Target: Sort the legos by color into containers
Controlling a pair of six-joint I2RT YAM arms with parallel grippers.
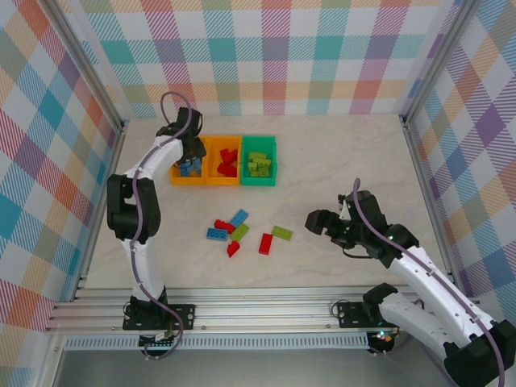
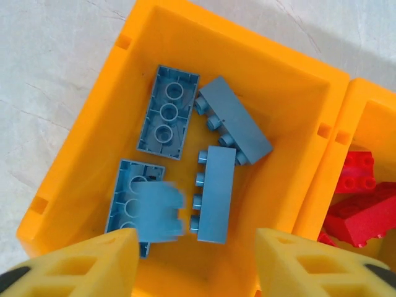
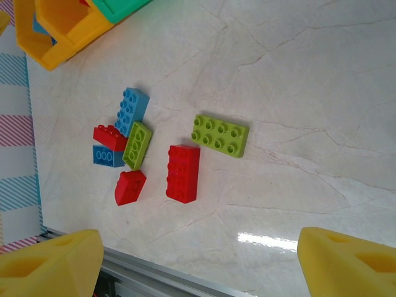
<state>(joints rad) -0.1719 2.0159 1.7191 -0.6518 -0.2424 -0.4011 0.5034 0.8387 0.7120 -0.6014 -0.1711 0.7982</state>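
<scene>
The blue brick [image 2: 156, 210] I'm working on is showing up smeared and blurry right under the left gripper [image 2: 195, 257]. I'm reading that as it dropping free into the left orange bin [image 2: 74, 179], where four more blues are lying. That gripper's fingers are spread wide and gripping nothing, so I'm calling this the tail end of a blue drop-off. Next I'm thinking it needs lifting straight up past the bin walls, then swinging back toward the loose legos [image 3: 133, 145]. The right gripper [image 3: 198, 260] is hanging wide open and empty too, with that pile just ahead of its fingertips. From the top camera the left arm is covering most of the blue bin, but I'm getting the row there: the middle orange bin [image 1: 222, 181] holding reds and the green bin [image 1: 259, 182] holding limes. The right wrist is giving me the pile detail: a few bricks are overlapping, while a red brick [image 3: 183, 173] and a lime plate [image 3: 220, 135] are lying flat beside it, the easier grabs.
</scene>
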